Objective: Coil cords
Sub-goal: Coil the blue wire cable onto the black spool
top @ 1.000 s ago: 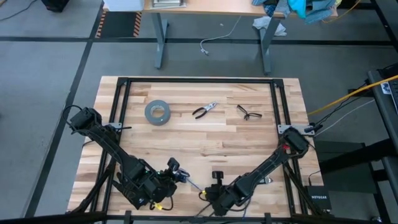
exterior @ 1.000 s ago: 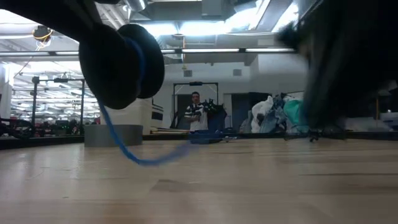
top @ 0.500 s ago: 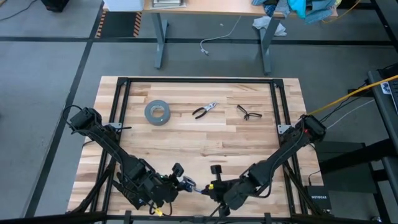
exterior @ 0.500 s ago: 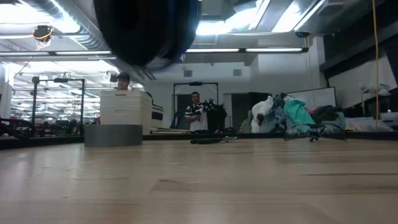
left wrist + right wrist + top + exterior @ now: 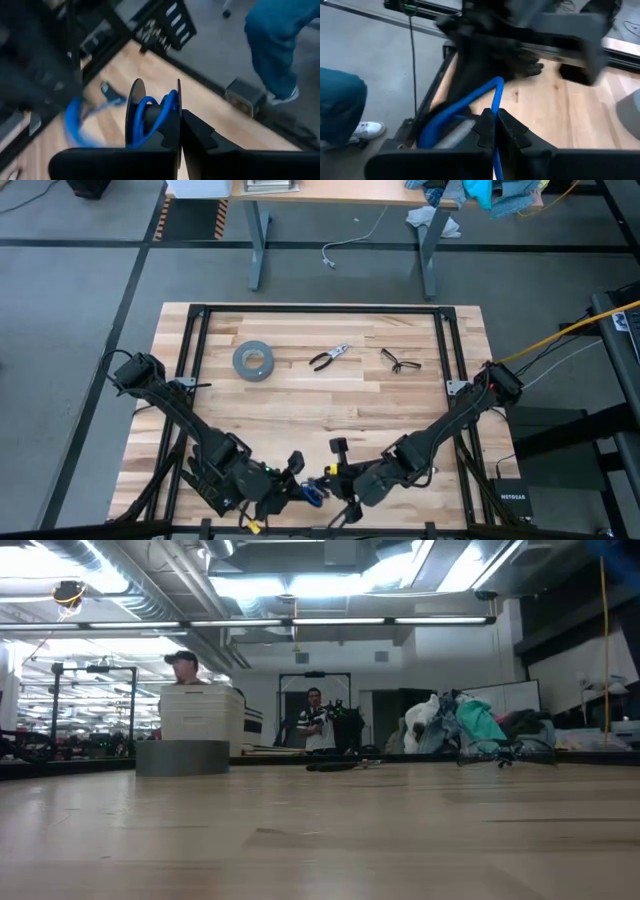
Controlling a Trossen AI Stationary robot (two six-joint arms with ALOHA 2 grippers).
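Blue cable — the cords (image 5: 313, 493) — is held up above the near part of the wooden surface (image 5: 330, 395), between the two arms, as we see in the high view. We find the left claw (image 5: 293, 480) and the right claw (image 5: 335, 470) close together there, almost meeting. In the left wrist view we see the left claw's fingers (image 5: 165, 127) closed on a small black spool (image 5: 150, 117) around which blue cable is wound, a loose blue loop trailing off beside it. In the right wrist view we see the right claw's fingers (image 5: 487, 127) pinched narrow on a blue strand of the cords (image 5: 465, 102), which bends sharply just beyond the fingertips. Farther back on the surface, well apart from both claws, we note a grey tape roll (image 5: 253, 360), a pair of pliers (image 5: 329, 357) and a pair of glasses (image 5: 400, 361) lying in a row. In the low view the tape roll (image 5: 182, 757) stands at the far left, and people (image 5: 315, 720) show in the room behind — neither claw enters this view.
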